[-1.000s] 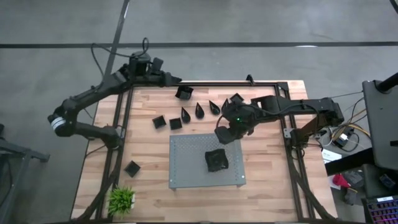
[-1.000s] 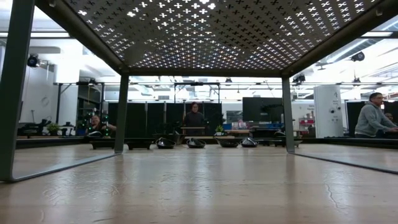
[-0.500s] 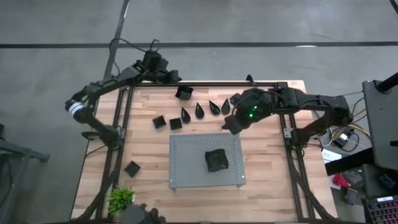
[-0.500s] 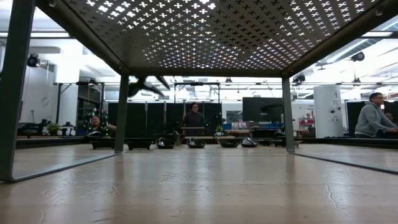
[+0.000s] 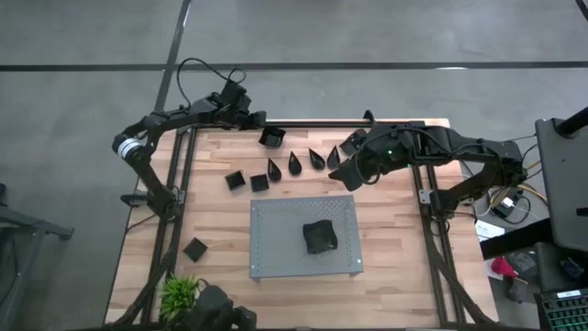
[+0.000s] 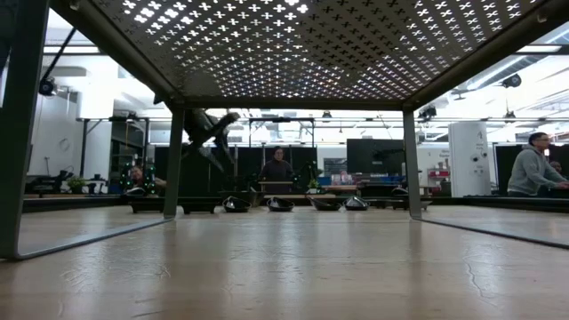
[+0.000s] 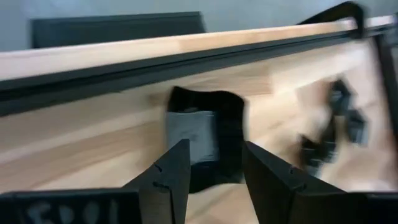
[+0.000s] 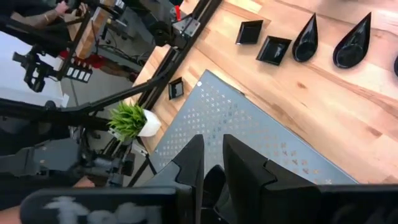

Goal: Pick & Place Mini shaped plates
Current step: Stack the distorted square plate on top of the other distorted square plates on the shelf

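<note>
Black square plate apparently nears left tool.

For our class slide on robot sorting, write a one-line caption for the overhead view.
Two arms reach over the row of mini shaped plates; more plates lie piled on the grey perforated board.

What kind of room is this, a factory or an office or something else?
Most likely a robotics lab or workshop: a wooden table in a black frame stands on a bare concrete floor, cabled robot arms reach over it, and beyond it are dark partition screens and a person at a workstation.
</note>
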`<action>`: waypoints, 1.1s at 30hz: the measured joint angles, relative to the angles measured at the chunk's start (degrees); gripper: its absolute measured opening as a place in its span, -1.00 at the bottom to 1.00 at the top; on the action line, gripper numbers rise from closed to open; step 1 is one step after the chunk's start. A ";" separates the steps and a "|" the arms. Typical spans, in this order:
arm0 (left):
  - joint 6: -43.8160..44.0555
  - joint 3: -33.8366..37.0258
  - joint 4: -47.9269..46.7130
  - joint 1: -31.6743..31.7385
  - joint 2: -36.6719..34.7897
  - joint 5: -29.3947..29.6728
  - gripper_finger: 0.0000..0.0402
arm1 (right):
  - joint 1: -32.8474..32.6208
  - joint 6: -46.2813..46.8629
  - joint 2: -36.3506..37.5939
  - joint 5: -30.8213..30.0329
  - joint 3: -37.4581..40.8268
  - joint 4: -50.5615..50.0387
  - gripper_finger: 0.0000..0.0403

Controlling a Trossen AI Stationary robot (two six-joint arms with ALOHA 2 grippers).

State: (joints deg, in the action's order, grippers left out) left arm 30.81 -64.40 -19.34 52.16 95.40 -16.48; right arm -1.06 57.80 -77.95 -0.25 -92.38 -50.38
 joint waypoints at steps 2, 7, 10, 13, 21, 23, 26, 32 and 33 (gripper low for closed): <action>-1.27 0.00 -1.28 0.00 0.77 1.74 -0.31 | 0.00 -0.18 -0.04 0.00 0.00 -0.02 -0.73; -2.18 0.00 -1.64 -0.11 2.39 2.49 -0.31 | -0.02 -1.03 -0.04 0.00 0.00 -0.02 -0.73; -2.56 0.00 -1.90 -0.15 3.56 3.02 -0.31 | -0.02 -1.05 -0.04 -0.02 0.02 -0.01 -0.72; -2.59 0.00 -2.11 -0.28 4.15 3.03 -0.31 | -0.02 -1.03 -0.04 -0.14 0.02 0.01 -0.71; -4.46 0.00 -2.10 -1.22 6.02 3.59 -0.31 | -0.04 -0.81 -0.04 -2.48 0.02 0.20 -0.74; -4.44 0.00 -1.94 -1.28 6.48 3.63 -0.31 | -0.04 -0.81 -0.05 -2.80 0.02 0.18 -0.74; -4.44 0.00 -1.68 -1.33 6.91 3.67 -0.31 | -0.04 -0.81 -0.07 -2.86 0.02 0.20 -0.74; -5.07 0.00 -1.68 -1.37 7.75 4.10 -0.31 | -0.04 -0.87 -0.07 -3.09 0.02 0.18 -0.74; -5.21 0.00 -1.66 -1.38 7.84 4.17 -0.31 | -0.04 -0.84 -0.07 -3.23 0.02 0.18 -0.74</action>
State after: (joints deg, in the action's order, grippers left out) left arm 25.60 -64.40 -20.99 50.78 103.24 -12.32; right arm -1.10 56.96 -78.02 -3.48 -92.36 -50.19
